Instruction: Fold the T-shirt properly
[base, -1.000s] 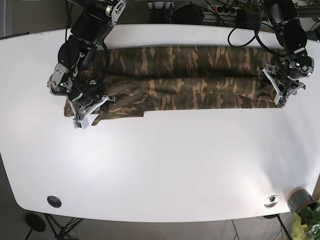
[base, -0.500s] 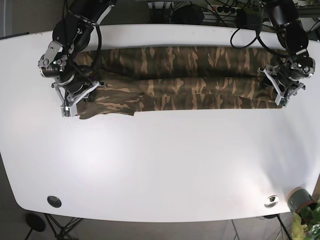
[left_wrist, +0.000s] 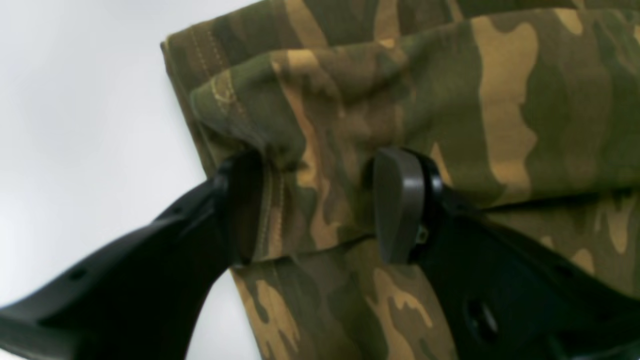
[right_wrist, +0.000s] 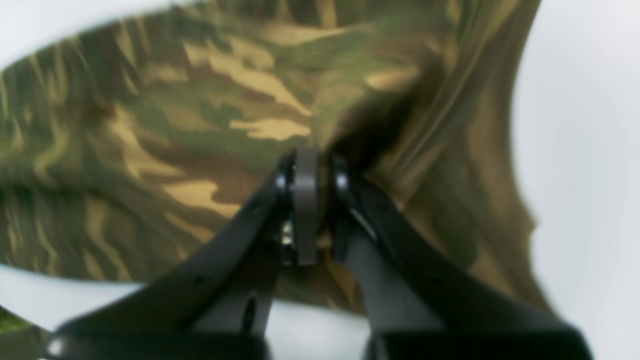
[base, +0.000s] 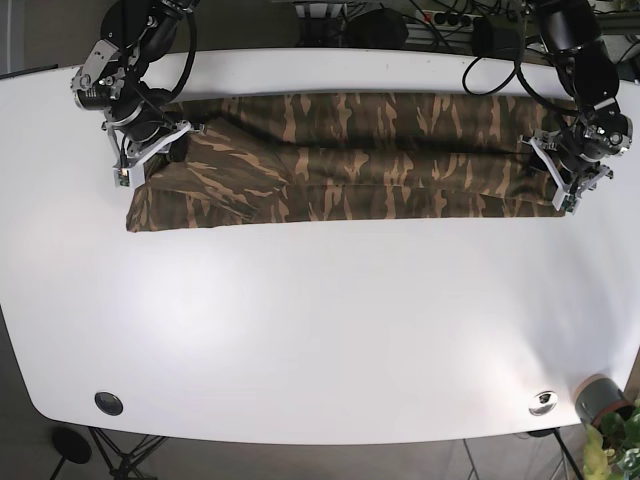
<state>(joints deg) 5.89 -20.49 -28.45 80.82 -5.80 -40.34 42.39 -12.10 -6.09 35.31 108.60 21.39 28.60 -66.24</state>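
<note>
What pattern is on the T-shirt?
Camouflage in olive green, brown and tan on the T-shirt; clearest in the left wrist view.

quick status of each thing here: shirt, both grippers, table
T-shirt: camouflage, lying as a long folded band across the far part of the table, layers bunched at both ends.
left gripper: open, fingers either side of the shirt's hemmed edge.
right gripper: shut on a pinch of the shirt's fabric, which pulls up around the fingertips.
table: white, bare over its near part.
</note>
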